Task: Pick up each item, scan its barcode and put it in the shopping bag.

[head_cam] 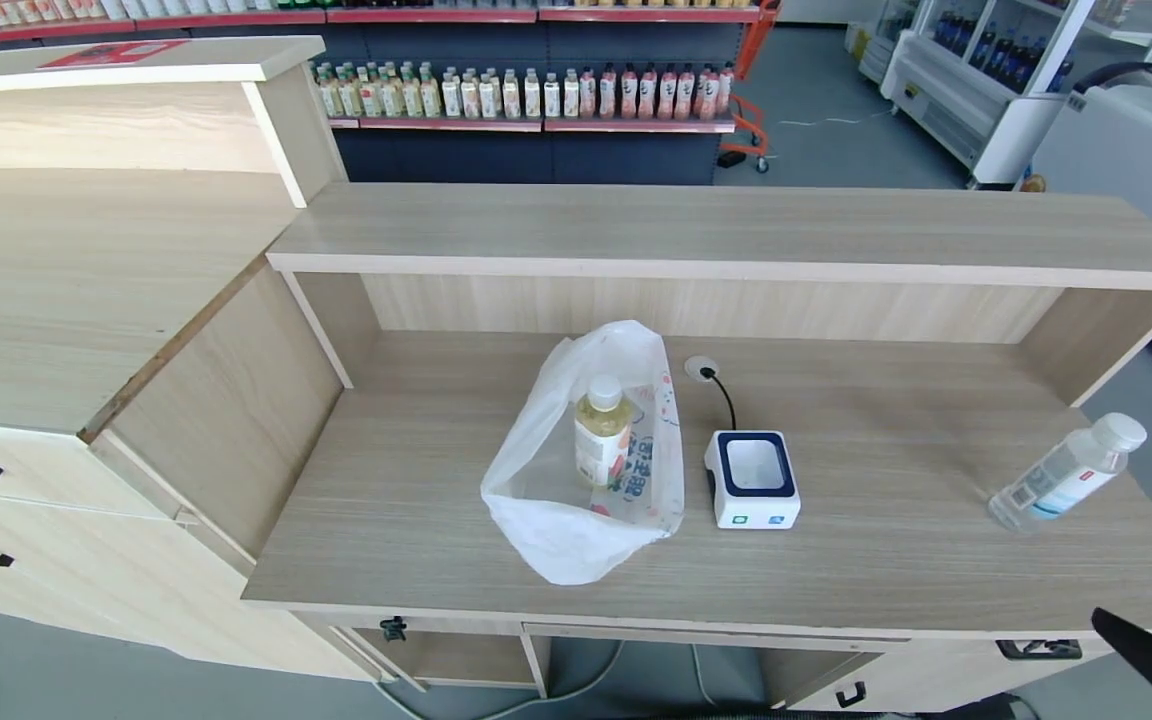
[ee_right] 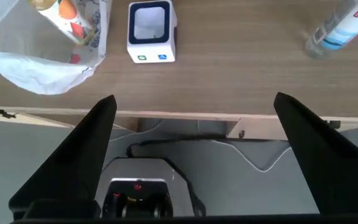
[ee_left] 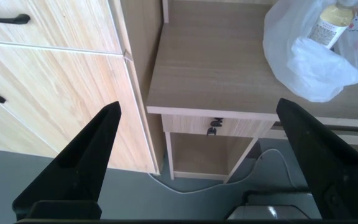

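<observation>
A white plastic shopping bag [head_cam: 576, 500] lies open on the wooden counter [head_cam: 896, 560], with a yellowish tea bottle [head_cam: 602, 432] standing inside it. Right of the bag sits the white barcode scanner [head_cam: 752, 478], its cable running to a hole in the counter. A clear water bottle [head_cam: 1068, 472] with a white cap stands near the counter's right edge. My left gripper [ee_left: 197, 162] is open, held high off the counter's front left corner, bag [ee_left: 309, 50] beyond it. My right gripper [ee_right: 194, 155] is open raised in front of the front edge, with scanner [ee_right: 150, 32] and water bottle [ee_right: 340, 28] farther off.
A raised shelf [head_cam: 736, 235] runs along the counter's back, and a taller cabinet with drawers [head_cam: 56, 300] stands to the left. Store shelving with drink bottles [head_cam: 526, 92] and a fridge [head_cam: 986, 70] lie behind. Bare counter stretches between scanner and water bottle.
</observation>
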